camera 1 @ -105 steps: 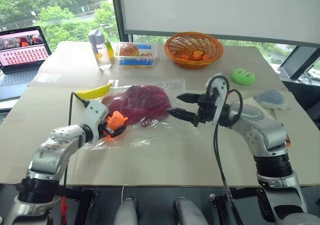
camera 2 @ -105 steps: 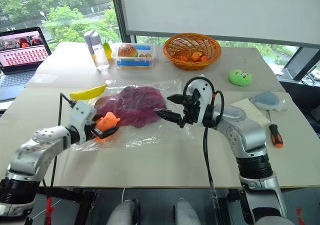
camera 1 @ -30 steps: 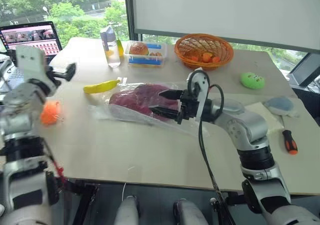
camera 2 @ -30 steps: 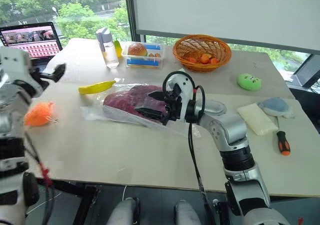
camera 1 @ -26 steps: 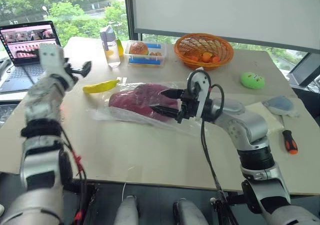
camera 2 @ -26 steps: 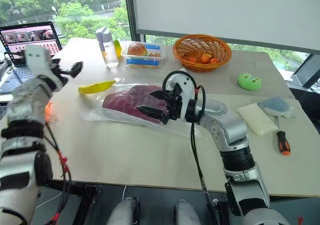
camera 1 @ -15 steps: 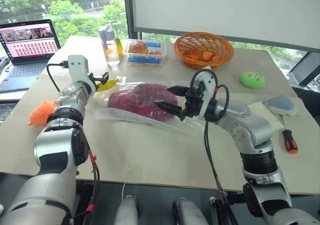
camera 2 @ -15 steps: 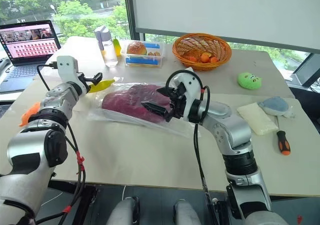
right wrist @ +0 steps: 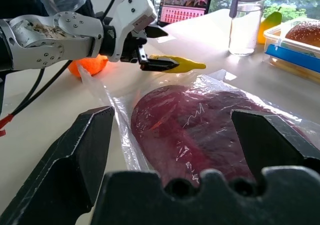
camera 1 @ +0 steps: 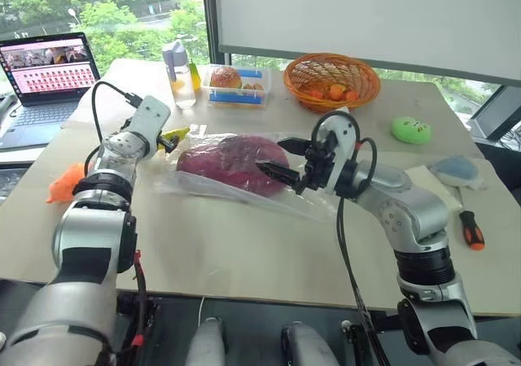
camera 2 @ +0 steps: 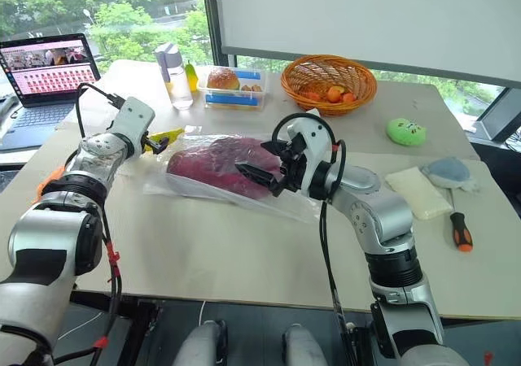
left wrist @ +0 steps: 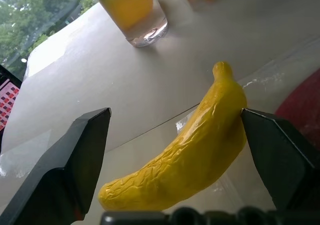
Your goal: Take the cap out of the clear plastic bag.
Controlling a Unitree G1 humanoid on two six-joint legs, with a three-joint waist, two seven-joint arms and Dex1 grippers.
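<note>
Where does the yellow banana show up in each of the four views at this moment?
Left eye view: the banana lies at the left gripper, just left of the clear plastic bag.
Right eye view: at that gripper again, beside the bag's left end.
Left wrist view: between the open fingers.
Right wrist view: beyond the cap, by the left gripper's fingertips.
Shared landmark: the water bottle.

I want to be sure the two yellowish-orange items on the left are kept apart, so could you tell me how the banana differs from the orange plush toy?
The banana is yellow, long and curved; the orange plush toy is orange and lumpy. The banana lies beside the clear plastic bag, between the left gripper's open fingers; the plush toy sits apart, nearer the table's left edge, partly hidden by the left arm. Both rest on the table, outside the bag.
</note>
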